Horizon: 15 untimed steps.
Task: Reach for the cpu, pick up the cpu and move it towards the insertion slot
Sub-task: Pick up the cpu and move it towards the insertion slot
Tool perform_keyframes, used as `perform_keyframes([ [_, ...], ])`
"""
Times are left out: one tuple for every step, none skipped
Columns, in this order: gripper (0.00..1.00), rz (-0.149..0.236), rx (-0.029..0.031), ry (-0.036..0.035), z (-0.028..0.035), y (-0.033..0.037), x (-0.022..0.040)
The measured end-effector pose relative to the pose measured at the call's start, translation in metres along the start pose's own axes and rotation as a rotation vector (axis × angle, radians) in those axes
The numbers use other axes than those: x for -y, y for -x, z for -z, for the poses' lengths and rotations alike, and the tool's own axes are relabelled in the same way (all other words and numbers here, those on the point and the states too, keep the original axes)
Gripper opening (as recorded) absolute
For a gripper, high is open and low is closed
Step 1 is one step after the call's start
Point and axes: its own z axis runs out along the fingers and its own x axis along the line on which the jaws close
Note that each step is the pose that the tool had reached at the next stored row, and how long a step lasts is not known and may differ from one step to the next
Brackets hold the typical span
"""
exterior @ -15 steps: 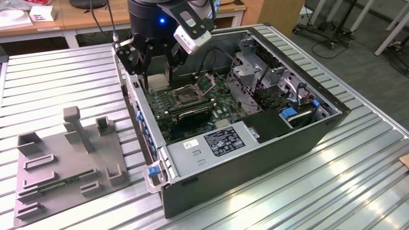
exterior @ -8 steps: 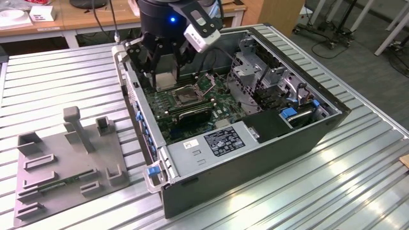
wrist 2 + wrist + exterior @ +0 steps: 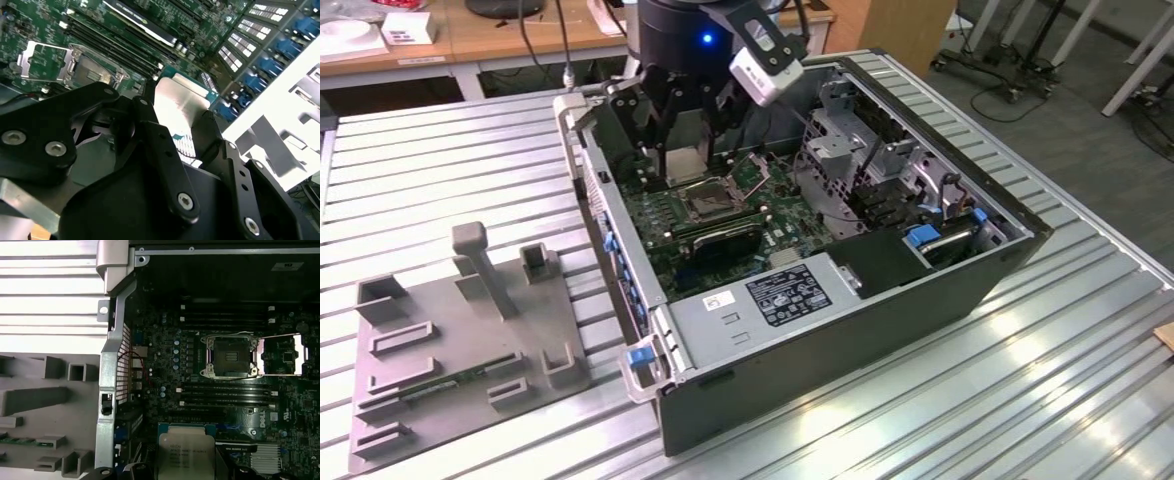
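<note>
- Tray (image 3: 454,345), one, grey, sits on the slatted table (image 3: 440,170) at the exterior view's left, well apart from the work.
- Case (image 3: 854,330), one, lies open on its side; the board (image 3: 720,235) faces up inside.
- Gripper (image 3: 683,150) hangs over the board's far end, fingers (image 3: 165,150) clamped on the edges of the cpu (image 3: 182,107); in the first wrist view the same chip (image 3: 186,455) shows silver, held flat above the board.
- Step, as I judge it: pick-up is done and the carry toward the slot (image 3: 711,200) is under way.
- Slot, one, with its frame open; in the first wrist view it (image 3: 231,356) lies clear of the chip, with memory slots (image 3: 225,395) between.
- Next move calls for squaring the chip over the socket and keeping it level.
- Count: one cpu, one socket; memory slots perhaps eight in two banks, hard to tell.
</note>
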Motion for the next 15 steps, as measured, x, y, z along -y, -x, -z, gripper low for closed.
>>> perform_keyframes([
  [0.54,0.0,0.0,-0.0001,0.0,0.0012,0.0001],
  [0.54,0.0,0.0,0.0001,-0.0001,0.0017,0.0001],
  [0.54,0.0,0.0001,0.0001,-0.0001,0.0019,0.0001],
  [0.54,0.0,0.0,0.0,0.0,0.0019,0.0001],
  [0.54,0.0,0.0,0.0,0.0,0.0019,0.0],
  [0.54,0.0,0.0,0.0,0.0,0.002,0.0],
  [0.54,0.0,0.0,0.0,0.0,0.002,0.0],
  [0.54,0.0,0.0,0.0,0.0,0.002,0.0001],
  [0.54,0.0,0.0,0.0,-0.0001,0.0022,0.0001],
  [0.54,0.0,0.0,0.0,-0.0001,0.003,0.0],
  [0.54,0.0,0.0,-0.0001,-0.0001,0.0046,0.0],
  [0.54,0.0,0.0,-0.0001,-0.0001,0.0063,0.0001],
  [0.54,0.0,0.0,0.0,-0.0002,0.0084,0.0002],
  [0.54,0.0,0.0,0.0,-0.0003,0.0104,0.0002],
  [0.54,0.0,0.0,0.0,-0.0003,0.0125,0.0003],
])
